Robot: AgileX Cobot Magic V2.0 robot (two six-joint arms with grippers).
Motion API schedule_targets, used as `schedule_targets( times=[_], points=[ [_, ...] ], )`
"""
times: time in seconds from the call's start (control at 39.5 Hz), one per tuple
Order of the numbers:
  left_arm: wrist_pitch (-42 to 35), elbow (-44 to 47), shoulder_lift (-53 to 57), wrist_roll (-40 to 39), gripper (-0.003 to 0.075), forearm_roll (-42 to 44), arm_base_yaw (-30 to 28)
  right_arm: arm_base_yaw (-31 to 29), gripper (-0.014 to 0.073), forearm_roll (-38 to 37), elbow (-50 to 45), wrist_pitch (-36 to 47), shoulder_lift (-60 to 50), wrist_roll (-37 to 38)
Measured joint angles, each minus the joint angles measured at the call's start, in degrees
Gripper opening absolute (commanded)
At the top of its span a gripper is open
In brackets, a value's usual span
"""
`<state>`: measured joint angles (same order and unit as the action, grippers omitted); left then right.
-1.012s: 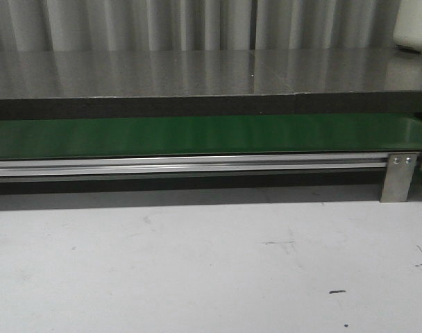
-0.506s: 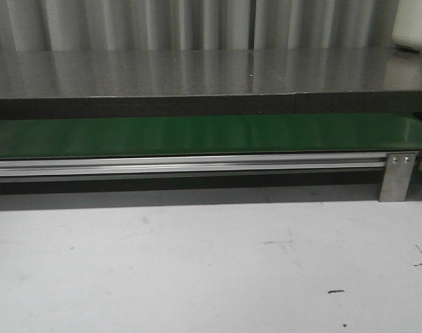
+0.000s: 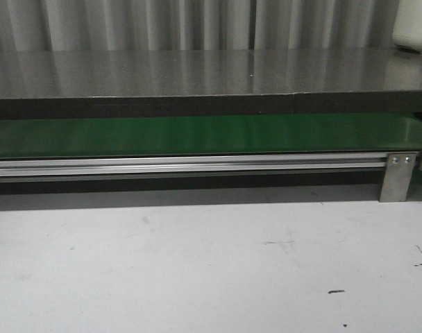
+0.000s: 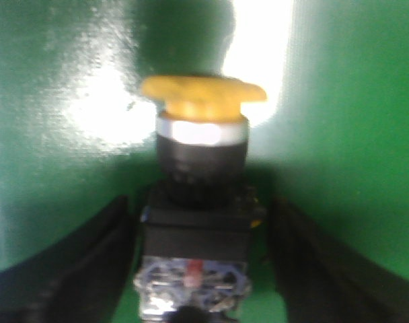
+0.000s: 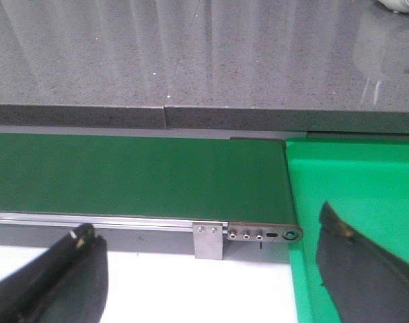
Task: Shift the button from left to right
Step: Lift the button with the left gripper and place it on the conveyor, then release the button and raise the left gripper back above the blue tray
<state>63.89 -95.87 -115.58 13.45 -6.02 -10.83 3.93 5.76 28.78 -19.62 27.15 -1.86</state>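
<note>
The button (image 4: 202, 161) lies on a shiny green surface (image 4: 50, 134) in the left wrist view, its orange-yellow mushroom cap pointing away from the wrist and its black boxy body nearest. My left gripper (image 4: 199, 208) is open and straddles that body, one dark finger on each side with thin strips of green showing between. My right gripper (image 5: 204, 225) is open with nothing between its fingers, above the white table near the conveyor's end. Neither the button nor either gripper shows in the front view.
A green conveyor belt (image 3: 197, 135) on an aluminium rail (image 3: 183, 165) crosses the table, a metal bracket (image 3: 398, 177) at its right. Behind it is a dark stone counter (image 3: 197, 73). A green tray (image 5: 359, 188) adjoins the belt's end.
</note>
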Motion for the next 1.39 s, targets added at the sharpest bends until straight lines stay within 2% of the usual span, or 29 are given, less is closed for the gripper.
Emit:
schedule_targets(
  times=[0.33,0.38,0.48,0.58,0.73,0.96,1.11,1.21,1.39],
  points=[
    [3.11,-4.24,1.32,0.0,0.0561,-0.12,2.27,0.0,0.0644,0.0,0.0,0.0,0.0,0.0],
    [4.33,-5.81,1.96,0.0,0.0536,-0.25,2.48,0.0,0.0644,0.0,0.0,0.0,0.0,0.0],
    [6.17,-8.67,3.12,0.0,0.0413,-0.58,2.52,0.0,0.0644,0.0,0.0,0.0,0.0,0.0],
    [6.37,-10.39,4.07,0.0,0.0216,-0.58,2.52,0.0,0.0644,0.0,0.0,0.0,0.0,0.0],
    [7.18,-10.68,5.23,0.0,-0.0022,-0.91,2.52,0.0,0.0644,0.0,0.0,0.0,0.01,0.0],
    [7.26,-7.83,11.25,0.0,-0.0021,-1.04,2.52,0.0,0.0644,0.0,0.0,0.0,0.11,0.0],
    [6.88,0.14,18.64,-0.28,-0.0021,0.06,2.52,0.0,0.0644,0.0,0.0,0.0,0.11,0.0],
    [1.61,7.28,24.33,-1.16,-0.0021,0.18,2.52,0.0,0.0644,0.0,0.0,0.0,0.11,0.0],
    [-11.89,24.63,38.21,-1.51,-0.0021,-0.49,2.87,0.0,0.0644,0.0,0.0,0.0,0.11,0.0]
  ],
)
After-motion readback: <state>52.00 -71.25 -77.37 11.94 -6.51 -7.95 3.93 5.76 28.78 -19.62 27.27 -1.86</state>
